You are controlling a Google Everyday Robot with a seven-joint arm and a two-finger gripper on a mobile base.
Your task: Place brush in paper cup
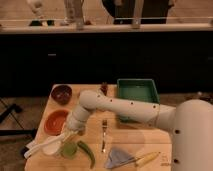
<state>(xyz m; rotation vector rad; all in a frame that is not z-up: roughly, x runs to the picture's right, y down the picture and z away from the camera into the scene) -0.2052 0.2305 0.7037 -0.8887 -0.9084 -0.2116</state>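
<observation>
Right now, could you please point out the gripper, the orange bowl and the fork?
gripper [61, 141], camera view, near its fingertips at the table's left front.
orange bowl [55, 121], camera view, inner floor.
fork [104, 135], camera view, mid-handle.

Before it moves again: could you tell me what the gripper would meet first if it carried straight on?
The gripper, shut on the brush, points down-left; probably the table's front-left edge, though depth is unclear.
</observation>
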